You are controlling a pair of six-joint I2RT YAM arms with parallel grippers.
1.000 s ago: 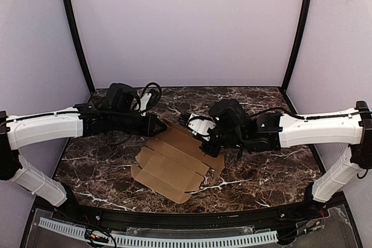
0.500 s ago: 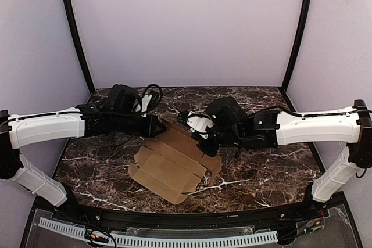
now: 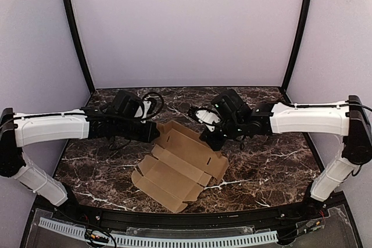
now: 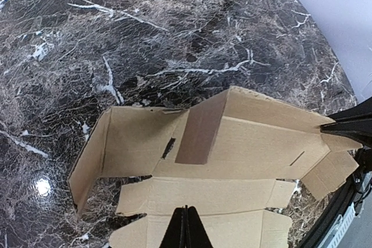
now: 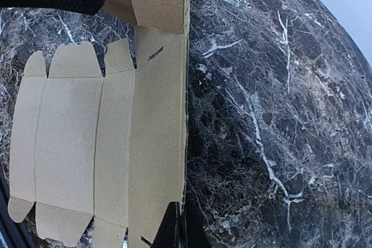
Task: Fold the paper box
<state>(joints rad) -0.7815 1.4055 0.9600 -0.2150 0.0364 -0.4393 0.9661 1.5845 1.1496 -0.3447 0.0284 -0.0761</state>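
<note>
The paper box is a plain brown blank lying open on the marble table between my arms. Its far long panel is tilted up off the table, and so is an end flap. My right gripper is shut on the free edge of that far panel, which runs between its tips in the right wrist view. My left gripper is shut, its tips over the middle panels at the blank's left end. I see no cardboard between its tips.
The dark marble table is enclosed by lilac walls and two black corner posts. A black rail runs along the near edge. The arms' cables loop above the blank's far side.
My right gripper has come lower, still at the blank's right edge, and the far panel has risen. The blank has shifted slightly. My left gripper has come lower too.
</note>
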